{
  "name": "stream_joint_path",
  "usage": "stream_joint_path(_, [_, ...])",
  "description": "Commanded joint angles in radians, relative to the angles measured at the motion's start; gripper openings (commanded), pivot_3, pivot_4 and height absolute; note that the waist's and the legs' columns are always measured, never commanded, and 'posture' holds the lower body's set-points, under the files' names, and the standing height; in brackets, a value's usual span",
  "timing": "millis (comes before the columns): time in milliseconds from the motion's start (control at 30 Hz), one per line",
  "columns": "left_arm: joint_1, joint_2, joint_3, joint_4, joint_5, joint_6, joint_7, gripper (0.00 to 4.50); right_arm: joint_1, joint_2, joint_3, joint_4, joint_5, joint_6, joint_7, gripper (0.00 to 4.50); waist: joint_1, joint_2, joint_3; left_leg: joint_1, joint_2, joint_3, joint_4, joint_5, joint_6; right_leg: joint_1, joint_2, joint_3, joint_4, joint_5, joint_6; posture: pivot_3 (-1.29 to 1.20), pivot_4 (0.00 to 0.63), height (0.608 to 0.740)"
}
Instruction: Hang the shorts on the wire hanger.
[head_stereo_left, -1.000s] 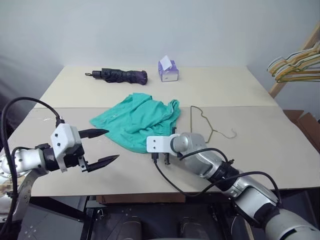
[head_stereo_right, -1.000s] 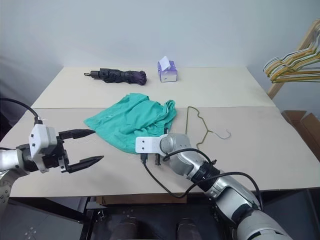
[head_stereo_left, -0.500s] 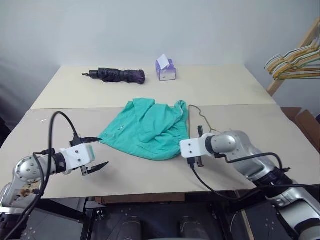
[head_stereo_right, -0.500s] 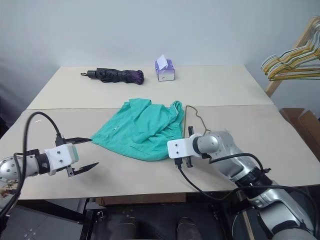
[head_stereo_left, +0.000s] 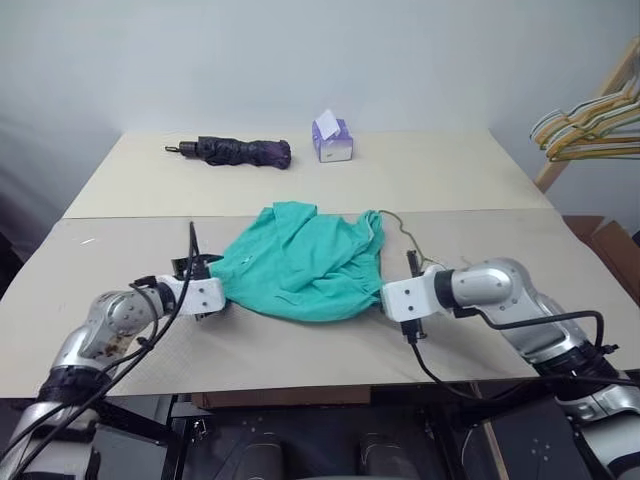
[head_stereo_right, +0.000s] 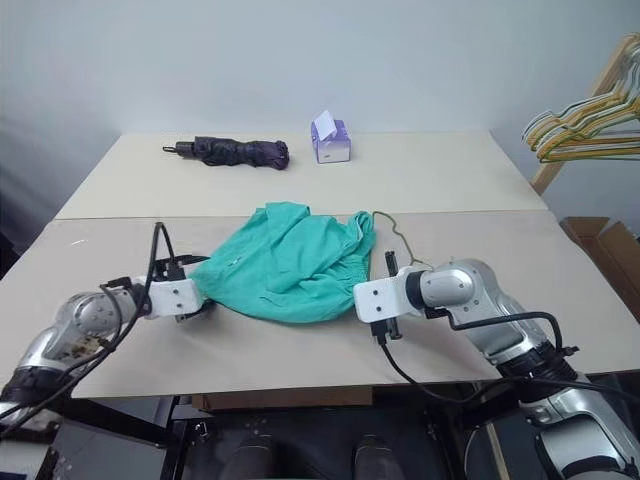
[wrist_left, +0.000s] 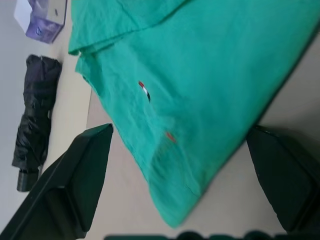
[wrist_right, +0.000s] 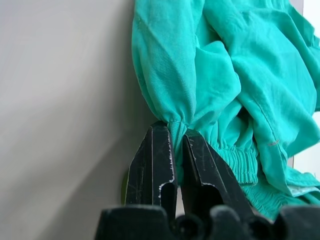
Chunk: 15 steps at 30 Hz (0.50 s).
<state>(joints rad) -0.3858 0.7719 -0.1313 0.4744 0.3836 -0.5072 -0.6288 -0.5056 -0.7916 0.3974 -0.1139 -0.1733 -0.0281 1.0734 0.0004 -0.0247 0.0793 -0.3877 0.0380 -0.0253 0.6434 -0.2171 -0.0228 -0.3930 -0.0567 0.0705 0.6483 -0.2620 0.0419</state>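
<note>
1. Risk lies first in the right gripper (wrist_right: 172, 150): its two black fingers are clamped on a thin fold of the teal-green gathered-waist fabric shorts (head_stereo_left: 305, 265) at their right near corner. So small a bite could slip out if the arm pulls sideways.

2. The left gripper (wrist_left: 175, 165) has its fingers spread wide, one on each side of the shorts' left corner, holding nothing. If it closes too shallow, I judge it will catch only the hem, or miss and pinch the beige table (head_stereo_left: 450, 170).

3. The thin olive-brass wire hanger (head_stereo_left: 400, 228) lies partly under the shorts' right far edge. Dragging the cloth may carry the hanger along or snag its wire.

4. The shorts lie crumpled in the middle of the near tabletop, between the two grippers, long axis running left to right. The elastic waistband bunches at the right end, by the right gripper.

5. The black folded umbrella (head_stereo_left: 240, 151) and purple tissue box (head_stereo_left: 334, 139) sit far off, well apart from the work.
</note>
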Motion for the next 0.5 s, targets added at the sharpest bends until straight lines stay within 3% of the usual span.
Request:
stream_joint_path(33, [-0.066, -0.025, -0.073, 0.134, 0.090, -0.008, 0.074, 4.32, -0.011, -0.018, -0.053, -0.019, 0.026, -0.026, 0.015, 0.00, 0.002, 0.002, -0.002, 0.001, 0.000, 0.000, 0.000, 0.000, 0.000, 0.001, 0.000, 0.000, 0.000, 0.000, 0.000, -0.02, 0.024, 0.740])
stream_joint_path(133, [-0.128, -0.049, -0.114, 0.238, 0.117, -0.031, 0.122, 3.59, -0.008, -0.017, -0.064, -0.023, 0.027, -0.025, 0.023, 0.00, -0.002, 0.004, -0.006, 0.005, 0.000, 0.000, 0.000, 0.000, 0.000, 0.005, 0.000, 0.000, 0.000, -0.001, 0.002, -0.03, 0.023, 0.740])
stream_joint_path(500, [-0.315, -0.127, -0.183, 0.468, 0.144, -0.079, 0.229, 0.03, 0.004, -0.016, -0.077, -0.032, 0.034, -0.020, 0.029, 0.00, -0.008, 0.005, -0.008, 0.003, -0.002, -0.001, 0.001, 0.000, 0.000, 0.004, -0.001, 0.000, 0.000, 0.000, 0.002, -0.04, 0.019, 0.740])
